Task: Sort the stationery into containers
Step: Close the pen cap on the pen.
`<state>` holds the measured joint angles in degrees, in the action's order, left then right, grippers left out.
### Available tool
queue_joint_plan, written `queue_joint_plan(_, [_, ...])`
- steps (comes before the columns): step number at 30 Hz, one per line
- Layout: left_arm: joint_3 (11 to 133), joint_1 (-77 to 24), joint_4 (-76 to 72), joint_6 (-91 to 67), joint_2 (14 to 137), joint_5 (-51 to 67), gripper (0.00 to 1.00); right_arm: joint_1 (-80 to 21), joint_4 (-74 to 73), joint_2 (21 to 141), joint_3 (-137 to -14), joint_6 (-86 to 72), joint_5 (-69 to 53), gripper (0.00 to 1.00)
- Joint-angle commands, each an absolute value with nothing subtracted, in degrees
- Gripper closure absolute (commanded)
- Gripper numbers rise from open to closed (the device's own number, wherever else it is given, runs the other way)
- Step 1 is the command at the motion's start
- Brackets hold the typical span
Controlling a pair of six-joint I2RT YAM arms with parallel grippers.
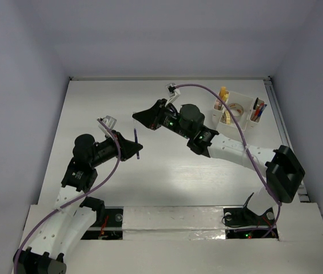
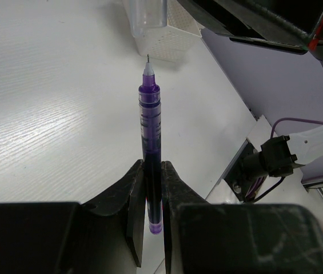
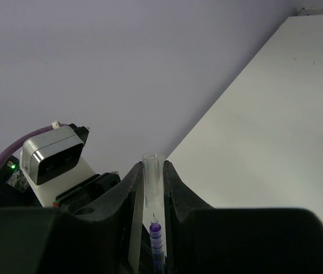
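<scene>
My left gripper (image 2: 152,165) is shut on a purple pen (image 2: 150,131), gripped near its tail end, bare tip pointing away from the fingers. In the top view this gripper (image 1: 134,149) holds the pen (image 1: 137,142) above mid-table. My right gripper (image 3: 151,165) is shut on a clear pen cap (image 3: 151,182), its open end just off the pen's tip (image 3: 156,240). The right gripper (image 1: 139,117) hangs just beyond the pen. The cream-white organizer (image 1: 247,97) stands at the far right, holding yellow and orange blocks (image 1: 224,94), a tape roll (image 1: 236,108), and pens and scissors (image 1: 258,109).
The right arm's white links (image 1: 207,140) stretch from the right base across the table to its middle. Purple cables loop over both arms. Grey walls enclose the white table (image 1: 178,177) on three sides. In the left wrist view, the organizer's lattice wall (image 2: 175,37) stands behind the cap (image 2: 150,14).
</scene>
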<state>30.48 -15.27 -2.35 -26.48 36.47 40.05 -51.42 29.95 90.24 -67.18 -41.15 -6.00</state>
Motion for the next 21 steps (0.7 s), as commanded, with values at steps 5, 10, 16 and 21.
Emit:
queue_joint_plan(5, [30.2, -15.0, -4.9, -26.6, 35.5, 40.1, 1.00, -51.9, 31.2, 89.9, -68.6, -40.6, -8.1, 1.00])
queue_joint_plan(10, [30.2, -15.0, -4.7, -26.6, 35.4, 39.5, 1.00, -51.9, 31.3, 90.0, -68.0, -40.6, -8.4, 1.00])
queue_joint_plan(16, [30.1, -15.0, -4.7, -26.7, 35.3, 39.3, 1.00, -52.4, 31.2, 89.9, -67.5, -40.3, -8.4, 1.00])
queue_joint_plan(21, [30.1, -15.0, -4.8, -26.7, 35.4, 39.5, 1.00, -52.4, 30.5, 90.6, -67.9, -40.3, -8.8, 1.00])
